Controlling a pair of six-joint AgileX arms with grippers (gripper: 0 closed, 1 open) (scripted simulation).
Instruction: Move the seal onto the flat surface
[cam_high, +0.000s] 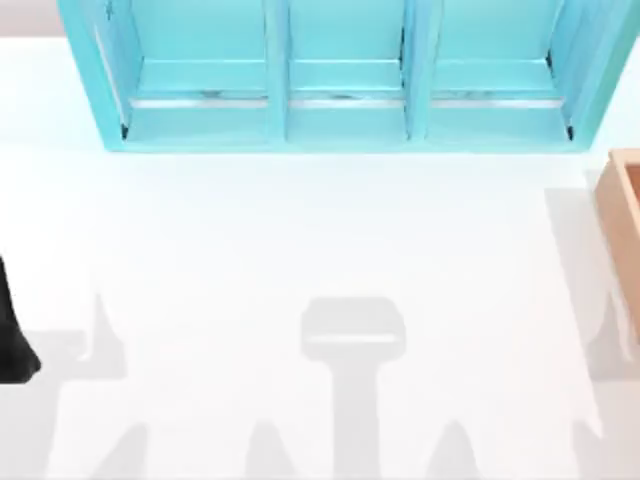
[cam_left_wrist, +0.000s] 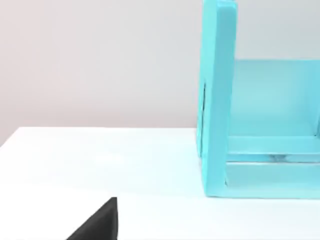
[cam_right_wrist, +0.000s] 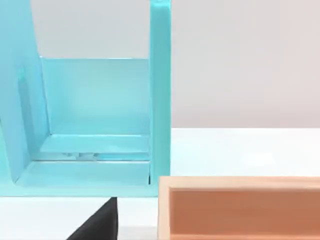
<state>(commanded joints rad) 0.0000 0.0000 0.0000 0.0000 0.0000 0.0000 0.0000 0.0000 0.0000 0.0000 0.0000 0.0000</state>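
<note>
Frankly, where the seal sits I cannot tell, nor either claw's spread. Ahead of the left gripper (cam_left_wrist: 100, 224) stands the shelf (cam_left_wrist: 219, 100); just before the right gripper (cam_right_wrist: 100, 222), the wooden box (cam_right_wrist: 240, 205). The seal is likely light and rigid with a slick knob, so grasp the block base, then lower it onto the flat surface (cam_high: 300, 230).

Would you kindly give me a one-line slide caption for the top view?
Turquoise shelf unit at the back of the white tabletop, wooden box at the right edge.
</note>
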